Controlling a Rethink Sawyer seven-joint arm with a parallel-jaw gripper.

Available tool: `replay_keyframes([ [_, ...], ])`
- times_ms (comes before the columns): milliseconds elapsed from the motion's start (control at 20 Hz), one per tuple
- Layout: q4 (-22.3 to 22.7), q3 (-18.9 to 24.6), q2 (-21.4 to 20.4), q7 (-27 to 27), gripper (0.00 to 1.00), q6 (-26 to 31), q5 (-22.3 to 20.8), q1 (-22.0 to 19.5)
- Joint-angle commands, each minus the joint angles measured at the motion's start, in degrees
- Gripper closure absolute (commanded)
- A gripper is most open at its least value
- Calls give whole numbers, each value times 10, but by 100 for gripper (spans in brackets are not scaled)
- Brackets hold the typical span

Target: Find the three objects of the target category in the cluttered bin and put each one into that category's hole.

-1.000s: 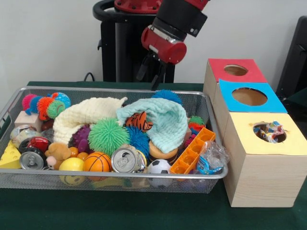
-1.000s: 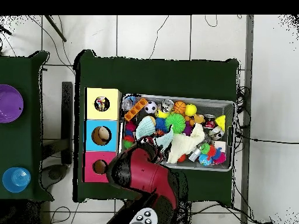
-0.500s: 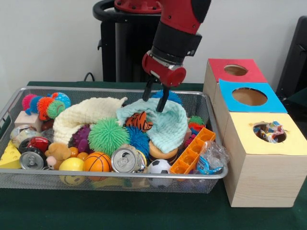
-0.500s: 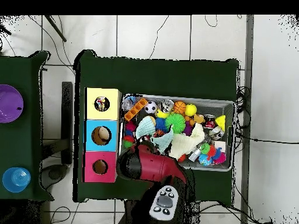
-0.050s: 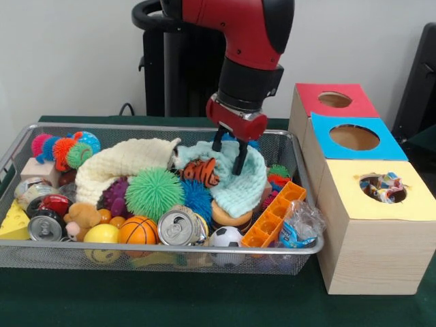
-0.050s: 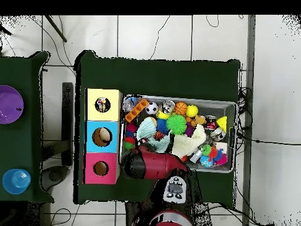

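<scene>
Mint-green cloth [image 5: 238,178]: a knitted, crumpled piece lying on top of the clutter toward the box end of the wire bin [image 5: 136,253], draped partly over an orange-and-black striped toy [image 5: 201,172] and a tan ring-shaped item [image 5: 230,216]. Judged light, limp and not fragile; it will sag and trail when lifted and may drag neighbouring toys with it. Best hold is judged to be a raised fold near the middle, pinched from above, not a flat edge.

The gripper [image 5: 229,155] stands directly over the cloth with its two fingers spread apart, tips at or just into the top folds; nothing is clamped. Whether the tips already touch fabric cannot be settled. In the overhead view the arm hides the gripper.

A cream cloth [image 5: 122,165] of like texture lies just beside it. Three boxes stand beside the bin: the red-topped hole [image 5: 334,99], blue-topped hole [image 5: 354,137] and yellow-topped hole [image 5: 382,187], the last already holding wrappers.
</scene>
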Motion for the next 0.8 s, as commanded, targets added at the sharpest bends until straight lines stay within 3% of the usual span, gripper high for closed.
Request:
replay_keyframes([
  [50, -37, 115, 22, -32, 0, -25, -50, -32],
  [700, -50, 130, 25, -24, 0, -5, -84, -46],
  [750, -55, 110, 25, -9, 100, -7, -82, -31],
  [800, -60, 96, 26, -6, 100, -4, -80, -21],
])
